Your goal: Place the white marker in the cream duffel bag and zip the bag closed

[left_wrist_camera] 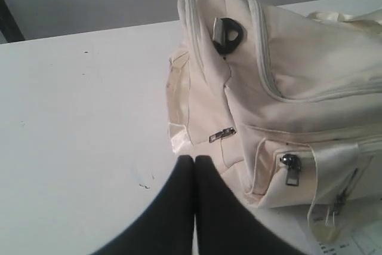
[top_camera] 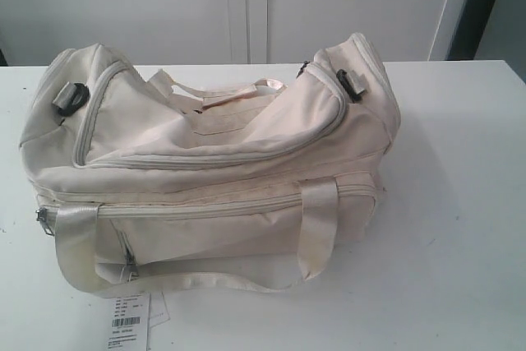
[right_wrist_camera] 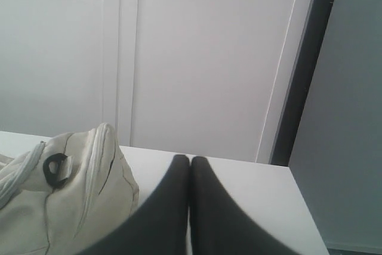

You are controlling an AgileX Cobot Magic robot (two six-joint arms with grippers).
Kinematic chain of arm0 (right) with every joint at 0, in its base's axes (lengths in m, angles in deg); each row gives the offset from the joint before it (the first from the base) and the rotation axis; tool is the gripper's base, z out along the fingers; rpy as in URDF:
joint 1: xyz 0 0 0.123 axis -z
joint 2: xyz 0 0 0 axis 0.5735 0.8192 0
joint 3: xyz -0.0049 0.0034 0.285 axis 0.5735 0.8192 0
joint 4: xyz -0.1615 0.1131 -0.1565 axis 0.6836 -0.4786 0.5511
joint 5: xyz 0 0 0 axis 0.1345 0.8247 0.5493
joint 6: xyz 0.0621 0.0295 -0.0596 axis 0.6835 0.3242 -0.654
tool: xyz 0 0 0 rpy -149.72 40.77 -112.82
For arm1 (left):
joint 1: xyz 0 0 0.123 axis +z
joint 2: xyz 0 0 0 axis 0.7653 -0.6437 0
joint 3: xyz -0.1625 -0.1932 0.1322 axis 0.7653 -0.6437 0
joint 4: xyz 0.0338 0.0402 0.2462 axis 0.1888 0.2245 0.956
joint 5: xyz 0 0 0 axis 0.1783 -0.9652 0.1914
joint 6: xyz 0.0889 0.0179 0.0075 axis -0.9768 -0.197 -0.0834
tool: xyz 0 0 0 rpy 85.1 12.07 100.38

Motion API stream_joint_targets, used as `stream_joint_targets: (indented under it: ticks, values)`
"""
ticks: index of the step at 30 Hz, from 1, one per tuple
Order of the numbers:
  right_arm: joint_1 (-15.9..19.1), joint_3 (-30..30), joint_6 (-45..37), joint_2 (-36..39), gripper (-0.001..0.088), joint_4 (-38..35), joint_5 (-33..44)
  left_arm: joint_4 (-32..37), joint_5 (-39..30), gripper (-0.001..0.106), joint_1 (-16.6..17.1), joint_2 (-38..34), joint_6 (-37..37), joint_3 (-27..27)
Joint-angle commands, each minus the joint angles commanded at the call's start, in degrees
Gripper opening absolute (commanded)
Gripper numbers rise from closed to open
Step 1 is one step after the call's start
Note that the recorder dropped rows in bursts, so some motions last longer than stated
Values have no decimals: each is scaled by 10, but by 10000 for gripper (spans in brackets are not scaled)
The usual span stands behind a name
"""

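Observation:
The cream duffel bag (top_camera: 214, 166) lies across the white table, its top grey zipper (top_camera: 197, 159) drawn along the lid. No white marker shows in any view. In the left wrist view my left gripper (left_wrist_camera: 194, 159) is shut with nothing in it, its black fingers touching, just short of the bag's end (left_wrist_camera: 280, 88) near a small zipper pull (left_wrist_camera: 221, 135). My right gripper (right_wrist_camera: 190, 159) is likewise shut and empty, over bare table beside the bag's other end (right_wrist_camera: 65, 207). Neither gripper appears in the exterior view.
A white paper barcode tag (top_camera: 127, 316) hangs off the bag at the table's front edge. Black strap rings (top_camera: 71, 98) (top_camera: 352, 84) sit at both bag ends. The shoulder strap (top_camera: 189, 281) trails in front. A wall and a dark door frame (right_wrist_camera: 304, 70) stand behind the table.

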Motion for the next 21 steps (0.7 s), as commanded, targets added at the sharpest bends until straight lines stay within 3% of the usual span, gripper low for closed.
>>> stream_joint_targets:
  ticks: [11, 18, 21]
  values:
    - [0, 0, 0, 0, 0, 0, 0, 1, 55, 0, 0, 100, 4, -130]
    - [0, 0, 0, 0, 0, 0, 0, 1, 100, 0, 0, 100, 12, -200]
    - [0, 0, 0, 0, 0, 0, 0, 1, 102, 0, 0, 100, 13, -202]
